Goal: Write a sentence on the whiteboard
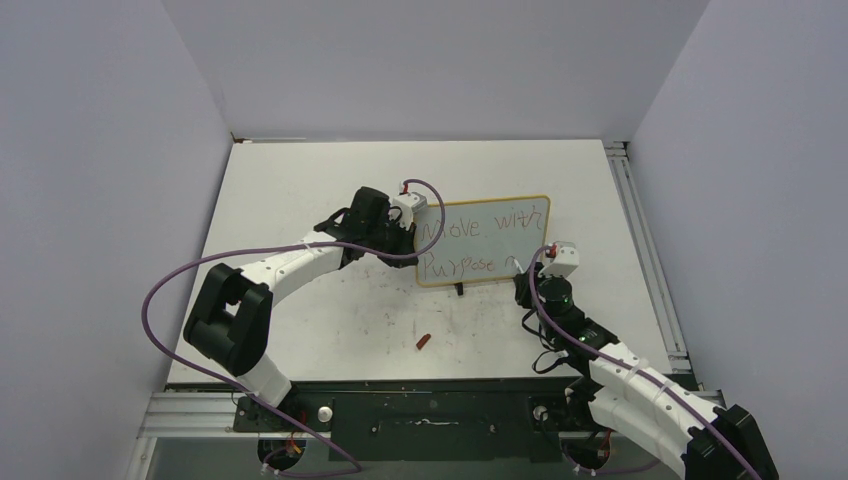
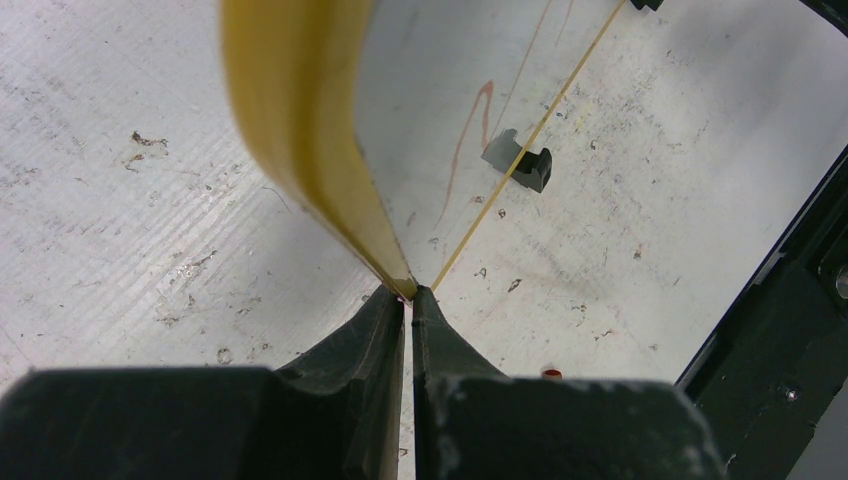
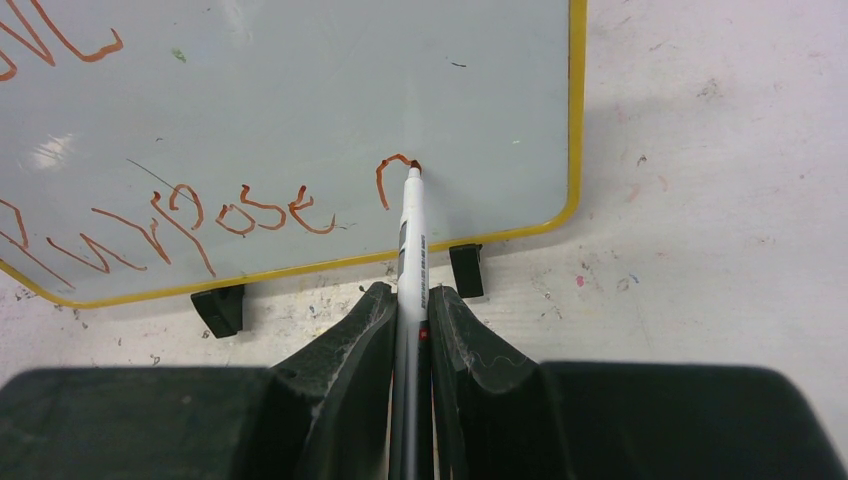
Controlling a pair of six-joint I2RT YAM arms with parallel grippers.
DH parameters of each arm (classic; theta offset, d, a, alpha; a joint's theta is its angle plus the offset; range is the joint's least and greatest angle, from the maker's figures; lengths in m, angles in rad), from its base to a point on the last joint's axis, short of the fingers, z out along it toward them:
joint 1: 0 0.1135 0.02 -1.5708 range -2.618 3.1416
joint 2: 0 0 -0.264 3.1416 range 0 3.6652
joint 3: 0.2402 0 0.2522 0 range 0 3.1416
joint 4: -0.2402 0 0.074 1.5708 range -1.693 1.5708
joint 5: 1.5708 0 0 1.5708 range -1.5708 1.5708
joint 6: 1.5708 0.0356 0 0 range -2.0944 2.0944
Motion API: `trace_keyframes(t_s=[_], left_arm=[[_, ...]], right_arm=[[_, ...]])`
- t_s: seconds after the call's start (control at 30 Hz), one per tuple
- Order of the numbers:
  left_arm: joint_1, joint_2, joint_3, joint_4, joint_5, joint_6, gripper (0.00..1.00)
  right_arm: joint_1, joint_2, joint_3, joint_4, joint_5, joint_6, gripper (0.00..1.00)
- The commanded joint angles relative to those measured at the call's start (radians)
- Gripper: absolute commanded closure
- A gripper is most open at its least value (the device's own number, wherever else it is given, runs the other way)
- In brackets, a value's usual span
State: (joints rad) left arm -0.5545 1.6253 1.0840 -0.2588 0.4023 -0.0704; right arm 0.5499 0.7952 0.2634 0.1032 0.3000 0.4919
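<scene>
The whiteboard (image 1: 485, 240) stands on the table on two black feet, with a yellow frame. The sentence (image 1: 480, 225) on it reads "Move with" over "Purpose" in reddish-brown marker (image 3: 240, 215). My left gripper (image 2: 410, 295) is shut on the board's yellow left edge (image 2: 300, 130). My right gripper (image 3: 408, 300) is shut on a grey-white marker (image 3: 410, 250). Its tip touches the board at a short curved stroke (image 3: 390, 175) to the right of "Purpose". The right gripper also shows in the top view (image 1: 530, 270) at the board's lower right corner.
A small red marker cap (image 1: 423, 342) lies on the table in front of the board. The table's surface (image 1: 330, 330) is scuffed and stained. A metal rail (image 1: 650, 260) runs along the right edge. Grey walls close in the sides and back.
</scene>
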Motion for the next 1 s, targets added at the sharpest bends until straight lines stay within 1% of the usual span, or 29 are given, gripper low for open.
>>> trace_keyframes(t_s=[0.0,0.1,0.27,0.5,0.97], left_arm=[[0.001,-0.042,0.054,0.023,0.022,0.003,1.0],[0.001,-0.042,0.054,0.023,0.021,0.003,1.0],[0.001,-0.041,0.055,0.024,0.021,0.002,1.0],[0.001,-0.041,0.056,0.024,0.022,0.002,1.0],[0.001,-0.042,0.056,0.022,0.021,0.003,1.0]], right_arm=[[-0.01,-0.011,0.012,0.029,0.024,0.005,0.95],[-0.009,-0.051,-0.001,0.03,0.015,0.003,0.95],[-0.009,-0.099,-0.009,-0.004,0.043,0.009,0.95],[-0.009,-0.041,0.008,-0.004,0.054,0.012,0.95],[-0.015,-0.015,0.01,0.009,0.06,0.016,0.95]])
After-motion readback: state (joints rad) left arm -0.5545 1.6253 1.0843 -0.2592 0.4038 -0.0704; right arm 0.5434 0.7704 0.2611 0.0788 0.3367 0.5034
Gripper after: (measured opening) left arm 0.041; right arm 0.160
